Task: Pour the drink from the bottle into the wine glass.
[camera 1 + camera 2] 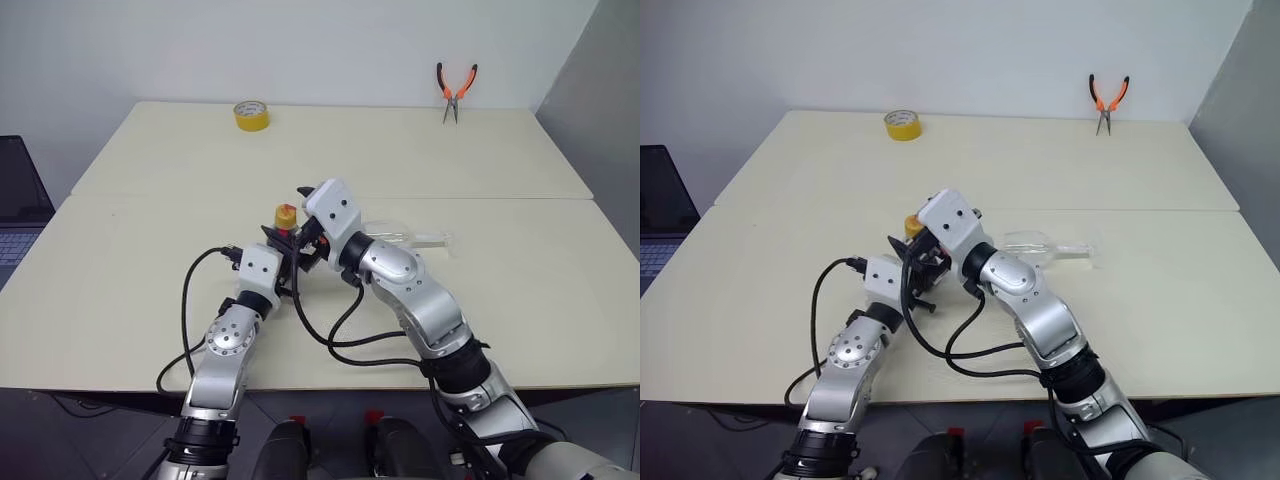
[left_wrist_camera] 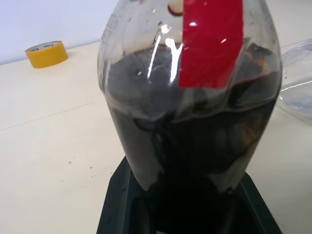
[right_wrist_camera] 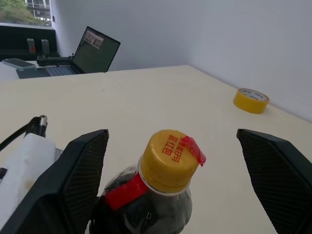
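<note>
Both arms are seen reaching forward from the near edge of the counter (image 1: pixel 120 330) and meeting around its middle. The left end effector (image 1: pixel 283 262) is held roughly level and is clamped on the lower body of the bottle (image 3: pixel 156 195), which is kept upright just above or on the counter; which of the two cannot be told. The right arm is bent across from the right side, and the right end effector (image 3: pixel 173 161) is poised over the bottle top with its two black fingers (image 3: pixel 73 180) spread wide, one on either side of the yellow cap (image 3: pixel 170 158), without touching it. The drink (image 2: pixel 195 146) is seen as a near-black liquid filling the lower part of the bottle, below the red label (image 2: pixel 209 44).

The wine glass (image 1: pixel 1035 245) is lying on its side to the right of the bottle, just right of the counter's middle; its bowl is partly hidden behind the right arm, and its stem and foot are faint against the pale counter. The bottle's body is almost wholly covered by the two end effectors in the head views. A yellow tape roll (image 1: pixel 251 115) and orange-handled pliers (image 1: pixel 455 92) are placed at the far edge. A laptop (image 3: pixel 95 51) is cut off at the left.
</note>
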Controlling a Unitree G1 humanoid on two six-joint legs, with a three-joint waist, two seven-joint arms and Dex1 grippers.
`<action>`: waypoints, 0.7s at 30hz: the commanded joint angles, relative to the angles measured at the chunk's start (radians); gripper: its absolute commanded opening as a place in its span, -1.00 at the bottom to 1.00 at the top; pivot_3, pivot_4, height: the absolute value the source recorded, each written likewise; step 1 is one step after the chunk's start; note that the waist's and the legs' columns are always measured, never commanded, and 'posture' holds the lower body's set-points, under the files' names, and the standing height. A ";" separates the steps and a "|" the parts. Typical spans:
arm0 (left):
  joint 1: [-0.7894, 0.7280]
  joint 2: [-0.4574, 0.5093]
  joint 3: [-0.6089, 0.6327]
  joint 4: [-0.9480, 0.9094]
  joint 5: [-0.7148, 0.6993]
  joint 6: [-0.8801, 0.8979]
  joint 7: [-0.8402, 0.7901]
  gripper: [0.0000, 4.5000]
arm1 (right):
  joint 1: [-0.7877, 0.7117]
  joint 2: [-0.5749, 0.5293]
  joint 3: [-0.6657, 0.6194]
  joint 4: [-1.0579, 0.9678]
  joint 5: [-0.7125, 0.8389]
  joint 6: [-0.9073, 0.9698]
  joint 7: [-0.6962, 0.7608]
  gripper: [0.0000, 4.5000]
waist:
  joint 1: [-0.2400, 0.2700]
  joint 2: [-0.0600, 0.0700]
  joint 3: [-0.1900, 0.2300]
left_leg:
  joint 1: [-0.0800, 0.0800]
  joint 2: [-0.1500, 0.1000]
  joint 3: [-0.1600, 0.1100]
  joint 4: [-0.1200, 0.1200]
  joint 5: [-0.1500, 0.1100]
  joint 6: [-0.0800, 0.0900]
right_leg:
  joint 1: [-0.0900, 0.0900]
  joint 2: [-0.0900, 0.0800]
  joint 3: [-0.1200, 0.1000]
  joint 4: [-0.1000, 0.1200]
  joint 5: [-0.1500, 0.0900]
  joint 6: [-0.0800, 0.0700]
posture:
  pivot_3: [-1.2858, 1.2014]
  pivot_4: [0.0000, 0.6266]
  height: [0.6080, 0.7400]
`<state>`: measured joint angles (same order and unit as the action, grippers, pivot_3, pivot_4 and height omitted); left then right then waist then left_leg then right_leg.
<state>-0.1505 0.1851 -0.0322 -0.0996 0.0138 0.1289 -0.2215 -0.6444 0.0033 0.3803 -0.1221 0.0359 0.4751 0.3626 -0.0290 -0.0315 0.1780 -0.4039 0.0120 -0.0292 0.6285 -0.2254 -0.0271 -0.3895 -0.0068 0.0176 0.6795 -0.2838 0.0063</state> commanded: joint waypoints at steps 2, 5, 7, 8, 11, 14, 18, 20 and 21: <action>-0.010 -0.003 0.002 -0.046 -0.012 -0.014 -0.003 -0.67 | -0.033 0.032 -0.052 0.006 0.012 -0.026 -0.021 1.00 | 0.000 0.000 0.000 | 0.000 0.000 0.000 0.000 0.000 0.000 | 0.000 0.000 0.000 0.000 0.000 0.000 | 0.03 -0.52 1.00; -0.006 -0.004 0.002 -0.047 -0.010 -0.014 -0.004 -0.67 | -0.035 0.043 -0.074 0.015 0.017 -0.030 -0.028 1.00 | 0.000 0.000 0.000 | 0.000 0.000 0.000 0.000 0.000 0.000 | 0.000 0.000 0.000 0.000 0.000 0.000 | 0.03 -0.52 1.00; -0.004 -0.004 0.003 -0.048 -0.010 -0.013 -0.004 -0.67 | -0.035 0.049 -0.085 0.015 0.021 -0.035 -0.030 1.00 | 0.000 0.000 0.000 | 0.000 0.000 0.000 0.000 0.000 0.000 | 0.000 0.000 0.000 0.000 0.000 0.000 | 0.03 -0.52 1.00; -0.003 -0.004 0.003 -0.048 -0.010 -0.013 -0.004 -0.67 | -0.034 0.052 -0.090 0.014 0.022 -0.035 -0.030 1.00 | 0.000 0.000 0.000 | 0.000 0.000 0.000 0.000 0.000 0.000 | 0.000 0.000 0.000 0.000 0.000 0.000 | 0.03 -0.52 1.00; -0.002 -0.004 0.004 -0.046 -0.009 -0.014 -0.004 -0.67 | -0.030 0.052 -0.094 0.012 0.021 -0.034 -0.029 1.00 | 0.000 0.000 0.000 | 0.000 0.000 0.000 0.000 0.000 0.000 | 0.000 0.000 0.000 0.000 0.000 0.000 | 0.03 -0.52 1.00; -0.002 -0.004 0.004 -0.045 -0.010 -0.014 -0.003 -0.67 | -0.026 0.048 -0.092 0.012 0.019 -0.030 -0.026 1.00 | 0.000 0.000 0.000 | 0.000 0.000 0.000 0.000 0.000 0.000 | 0.000 0.000 0.000 0.000 0.000 0.000 | 0.03 -0.52 1.00; -0.004 -0.006 0.005 -0.043 -0.011 -0.016 -0.003 -0.67 | -0.017 0.037 -0.081 0.013 0.004 -0.032 -0.028 1.00 | 0.000 0.000 0.000 | 0.000 0.000 0.000 0.000 0.000 0.000 | 0.000 0.000 0.000 0.000 0.000 0.000 | 0.03 -0.52 1.00; -0.004 -0.006 0.005 -0.043 -0.011 -0.016 -0.003 -0.67 | -0.017 0.030 -0.070 0.011 -0.006 -0.038 -0.024 1.00 | 0.000 0.000 0.000 | 0.000 0.000 0.000 0.000 0.000 0.000 | 0.000 0.000 0.000 0.000 0.000 0.000 | 0.03 -0.52 1.00; -0.004 -0.006 0.005 -0.042 -0.011 -0.015 -0.003 -0.67 | -0.016 0.026 -0.064 0.010 -0.011 -0.039 -0.023 1.00 | 0.000 0.000 0.000 | 0.000 0.000 0.000 0.000 0.000 0.000 | 0.000 0.000 0.000 0.000 0.000 0.000 | 0.03 -0.52 1.00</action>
<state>-0.1488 0.1819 -0.0325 -0.0995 0.0136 0.1301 -0.2279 -0.6549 0.0336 0.3107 -0.0850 0.0385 0.4625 0.3432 -0.0290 -0.0314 0.1780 -0.4039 0.0119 -0.0290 0.6285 -0.2254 -0.0272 -0.3895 -0.0068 0.0178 0.6795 -0.2837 0.0062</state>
